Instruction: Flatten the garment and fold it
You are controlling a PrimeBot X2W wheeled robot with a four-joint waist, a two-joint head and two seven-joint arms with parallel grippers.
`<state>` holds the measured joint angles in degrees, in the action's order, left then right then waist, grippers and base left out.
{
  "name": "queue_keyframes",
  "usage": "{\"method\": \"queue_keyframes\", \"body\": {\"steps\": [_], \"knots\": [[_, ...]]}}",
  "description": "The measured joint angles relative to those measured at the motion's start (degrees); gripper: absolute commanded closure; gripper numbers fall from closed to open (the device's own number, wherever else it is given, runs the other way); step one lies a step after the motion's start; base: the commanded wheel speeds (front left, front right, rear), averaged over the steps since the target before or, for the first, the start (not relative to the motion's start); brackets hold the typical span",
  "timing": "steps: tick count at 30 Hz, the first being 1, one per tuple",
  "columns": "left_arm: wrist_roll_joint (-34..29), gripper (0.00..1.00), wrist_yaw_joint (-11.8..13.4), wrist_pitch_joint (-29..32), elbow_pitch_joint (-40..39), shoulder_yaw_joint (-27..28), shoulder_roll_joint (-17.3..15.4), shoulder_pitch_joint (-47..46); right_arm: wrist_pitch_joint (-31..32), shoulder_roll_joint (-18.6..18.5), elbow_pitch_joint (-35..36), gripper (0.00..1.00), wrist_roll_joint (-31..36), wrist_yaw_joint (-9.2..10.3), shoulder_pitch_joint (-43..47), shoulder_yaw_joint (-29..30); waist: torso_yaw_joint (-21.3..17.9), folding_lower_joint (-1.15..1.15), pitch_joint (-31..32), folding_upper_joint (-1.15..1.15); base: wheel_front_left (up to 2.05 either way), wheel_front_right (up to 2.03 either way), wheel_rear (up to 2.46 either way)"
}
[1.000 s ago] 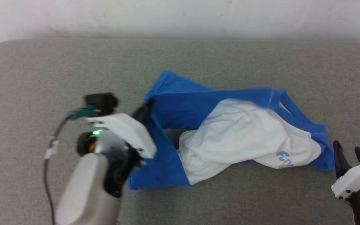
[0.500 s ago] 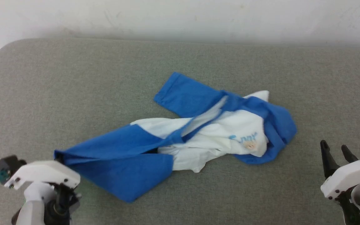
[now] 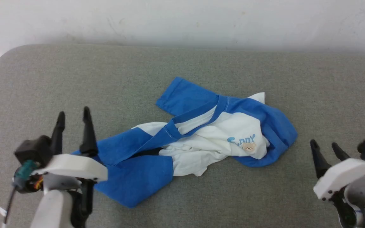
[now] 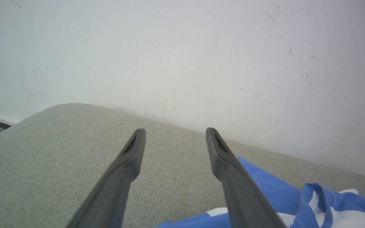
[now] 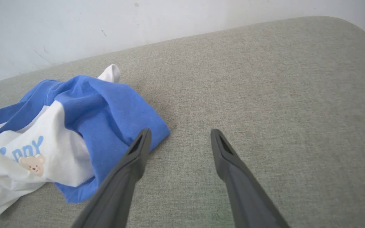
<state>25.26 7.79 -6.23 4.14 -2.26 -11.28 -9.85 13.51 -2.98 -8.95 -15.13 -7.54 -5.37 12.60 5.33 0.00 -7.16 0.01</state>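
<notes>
Nearest the robot, the left claw (image 3: 74, 111) stands at the lower left of the head view with its two dark fingers spread apart and nothing between them. In the left wrist view the gap between the fingers shows bare grey cloth. One finger overlaps the near end of a blue sleeve in the head view; whether it touches the cloth cannot be told. The right claw (image 3: 323, 143) stands at the lower right, likewise spread wide and holding nothing, with its fingertips near the garment's right-hand blue fold but apart from it. In the right wrist view (image 5: 181, 130) that fold lies just beside one finger.

Between the two claws, the garment (image 3: 230, 126) lies crumpled on the grey fabric surface (image 3: 182, 63), roughly at its middle. One blue sleeve spreads flat towards the left claw. The white body is bunched in the centre, crossed by the blue neck trim (image 3: 195, 114). The chest print (image 3: 244, 141), light-blue lettering above a small bear, faces upward on the right-hand part. A second blue sleeve points away from the robot, and a blue fold wraps the garment's right-hand end.

Beyond the garment, the surface runs with rounded corners to a pale scuffed wall (image 3: 182, 19).
</notes>
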Motion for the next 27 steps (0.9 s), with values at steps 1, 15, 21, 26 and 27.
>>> {"method": "queue_keyframes", "body": {"steps": [1,15,21,26,27], "knots": [[-1.1,0.0,-0.3,-1.7,-0.1,-1.1,0.2,0.0,0.7,0.0,0.4,0.0,0.1,0.0,-0.3,-0.7,0.0,0.0,-0.1,0.0,0.0,0.0,0.0],[-4.6,0.0,-1.6,-6.5,2.9,-5.8,2.3,0.1,18.0,-9.3,-7.0,0.0,5.0,0.0,-19.0,-16.8,0.5,0.01,-4.5,0.0,0.0,0.0,0.0],[-4.1,0.0,-2.2,-7.0,4.1,-6.5,3.0,-1.5,20.8,-11.6,-13.1,0.0,4.2,0.0,-23.0,-22.5,2.5,0.01,-6.5,-0.01,0.0,0.0,0.0],[-4.1,0.0,-2.3,-7.4,4.7,-6.7,3.4,-2.2,21.2,-12.3,-15.4,0.65,1.7,0.0,-23.9,-24.8,3.8,0.01,-7.6,-0.01,0.0,0.0,0.0],[-4.1,0.0,-2.3,-7.4,4.8,-6.7,3.4,-2.3,20.7,-12.6,-15.3,0.94,1.4,0.0,-24.0,-25.1,3.9,0.01,-7.7,-0.01,0.0,0.0,0.0]]}}
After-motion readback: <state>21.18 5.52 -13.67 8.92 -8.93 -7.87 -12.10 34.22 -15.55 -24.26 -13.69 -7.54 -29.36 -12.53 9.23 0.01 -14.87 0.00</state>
